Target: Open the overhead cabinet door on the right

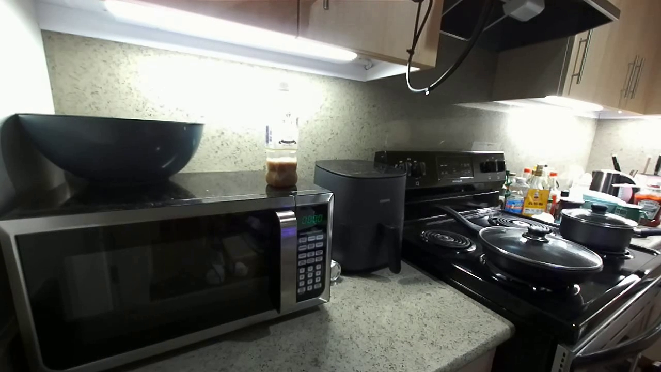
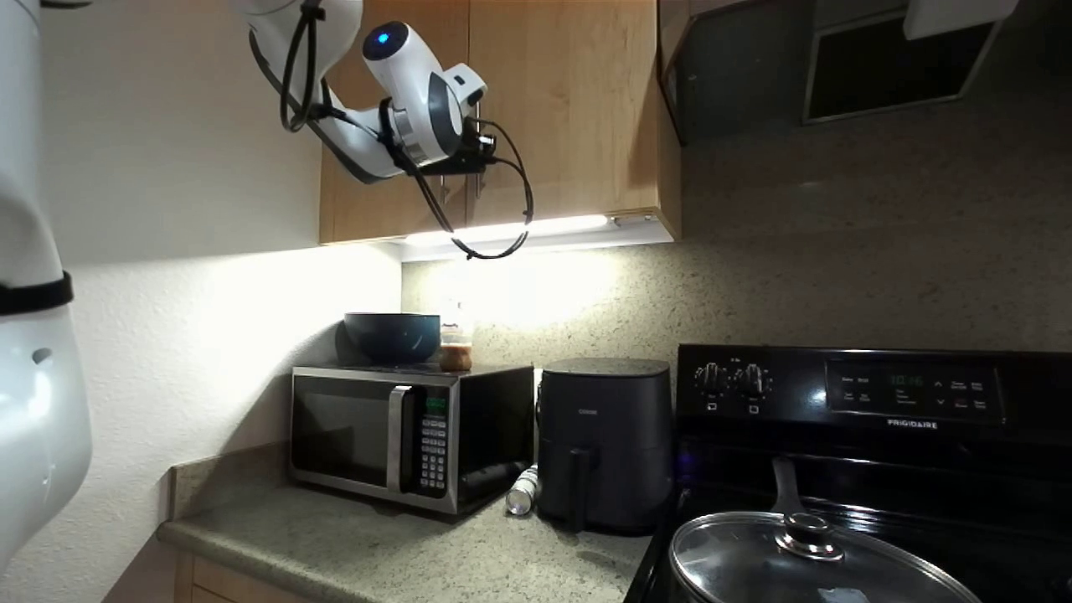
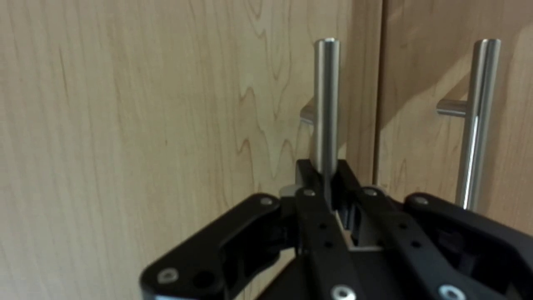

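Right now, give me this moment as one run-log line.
black two-finger gripper: closed on silver metal bar handle | flat tan wooden overhead cabinet door: shut | neighbouring silver bar handle: ungripped | next, likely: pull

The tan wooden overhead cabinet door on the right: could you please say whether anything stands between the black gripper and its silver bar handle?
Nothing visible does: in the wrist view, the black gripper is closed on the silver bar handle of the tan wooden door.
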Available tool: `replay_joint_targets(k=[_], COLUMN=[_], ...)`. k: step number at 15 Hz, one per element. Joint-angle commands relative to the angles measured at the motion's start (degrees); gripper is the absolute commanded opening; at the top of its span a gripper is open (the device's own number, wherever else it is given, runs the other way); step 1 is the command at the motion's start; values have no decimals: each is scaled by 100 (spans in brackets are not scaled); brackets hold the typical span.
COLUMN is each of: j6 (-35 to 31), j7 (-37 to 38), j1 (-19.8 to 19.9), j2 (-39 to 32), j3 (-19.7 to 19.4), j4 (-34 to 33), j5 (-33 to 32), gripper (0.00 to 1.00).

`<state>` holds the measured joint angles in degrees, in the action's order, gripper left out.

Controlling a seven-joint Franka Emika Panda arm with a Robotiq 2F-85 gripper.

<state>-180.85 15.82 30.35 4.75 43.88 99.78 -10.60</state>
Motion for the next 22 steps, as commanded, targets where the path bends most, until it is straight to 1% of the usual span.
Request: replay_joint_targets(k=[1,3,5,6,8,9,10,12,13,14,16,18,22], j6=[251,119,-80,-164,-151,-31,-42,-47,-47,-48,-143,-282,-773], j7=[-247,-434,-621,-415,-473,-614,-615,-615,-615,-615,-659,-625,-539], j1=[-318,-591,-978,-1602,-2122,-1653,-1899,-2056,-2068,-2071,-2117,-2055,-1968], j2=[623,938,1245,1319,1516,954,1037,1131,1144,1144,1193,1352,1652], j3=[-403,-700,-1073,-1662,-2130,-1631,-1864,-2016,-2030,-2032,-2100,-2121,-2139], j4=[460,755,1113,1288,1573,1004,1114,1219,1232,1232,1272,1414,1814], j5=[712,1103,1465,1235,1271,1042,1042,1042,1042,1042,1067,1075,1113], gripper=[7,7,7,7,6,14,14,14,14,6,6,6,6])
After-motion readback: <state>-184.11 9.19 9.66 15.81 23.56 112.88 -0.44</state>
